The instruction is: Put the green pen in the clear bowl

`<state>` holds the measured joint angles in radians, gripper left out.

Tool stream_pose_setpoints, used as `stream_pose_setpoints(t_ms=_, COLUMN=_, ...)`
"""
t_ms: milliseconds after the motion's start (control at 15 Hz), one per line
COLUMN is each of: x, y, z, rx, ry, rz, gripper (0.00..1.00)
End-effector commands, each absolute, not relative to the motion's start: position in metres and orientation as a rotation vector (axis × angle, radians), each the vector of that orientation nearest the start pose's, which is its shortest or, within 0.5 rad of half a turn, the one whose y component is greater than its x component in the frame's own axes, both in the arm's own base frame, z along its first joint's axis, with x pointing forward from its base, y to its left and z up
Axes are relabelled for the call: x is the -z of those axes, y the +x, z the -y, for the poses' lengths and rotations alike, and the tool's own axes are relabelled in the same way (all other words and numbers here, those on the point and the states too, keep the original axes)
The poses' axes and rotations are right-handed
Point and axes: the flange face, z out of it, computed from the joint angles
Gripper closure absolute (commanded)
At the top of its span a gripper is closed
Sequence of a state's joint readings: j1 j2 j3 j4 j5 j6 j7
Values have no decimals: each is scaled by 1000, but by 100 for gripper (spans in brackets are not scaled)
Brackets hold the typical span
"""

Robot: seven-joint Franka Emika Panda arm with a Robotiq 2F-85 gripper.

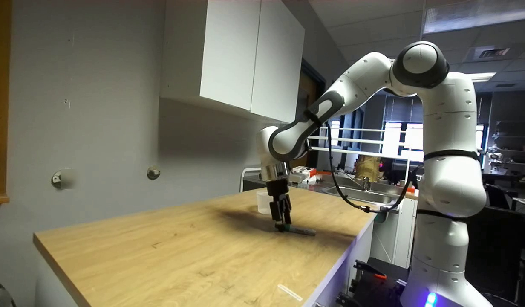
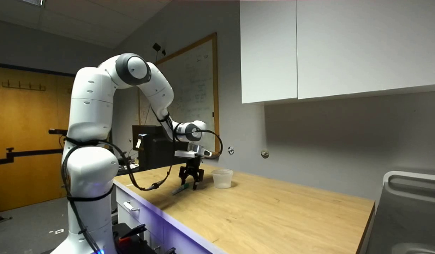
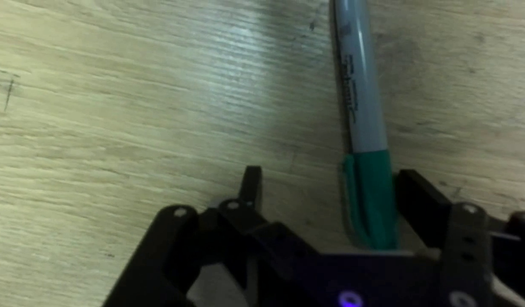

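Presently, gripper [image 3: 330,183] spread, green pen [image 3: 368,128] on counter [image 2: 291,211], cap [image 3: 377,192] between fingers [image 3: 422,209]. In an exterior view, clear bowl [image 2: 222,179] stands just to the right, broad counter reaching on to right edge [image 2: 366,224].

My gripper [image 3: 328,181] is black, my arm [image 1: 445,128] white and dark grey, the pen [image 3: 367,123] silvery grey with black lettering [image 3: 350,87] and a teal-green cap [image 3: 376,196], the bowl [image 2: 222,179] translucent and whitish, and the table [image 1: 181,256] tan with streaky wood grain.
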<state>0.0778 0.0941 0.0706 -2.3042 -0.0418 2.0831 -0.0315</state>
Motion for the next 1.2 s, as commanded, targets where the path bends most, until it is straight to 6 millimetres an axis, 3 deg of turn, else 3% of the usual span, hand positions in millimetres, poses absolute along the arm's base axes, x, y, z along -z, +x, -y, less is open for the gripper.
stream_pose_setpoints(t_ms=0, x=-288, y=478, z=-67, rx=-531, ry=-3105, rz=312, gripper=50)
stream_pose_setpoints(t_ms=400, x=-293, y=477, z=-67, rx=-561, ry=-3120, rz=307, gripper=94)
stream_pose_setpoints(t_ms=467, x=-295, y=477, z=-68, rx=-568, ry=-3129, rz=301, gripper=97)
stream_pose_setpoints(t_ms=533, x=-296, y=477, z=-69, rx=-574, ry=-3132, rz=297, gripper=92)
stream_pose_setpoints(t_ms=800, x=-315, y=480, z=-87, rx=-545, ry=-3188, rz=291, gripper=92)
stream_pose_setpoints(t_ms=1133, x=-346, y=489, z=-142, rx=-535, ry=-3202, rz=516, gripper=92)
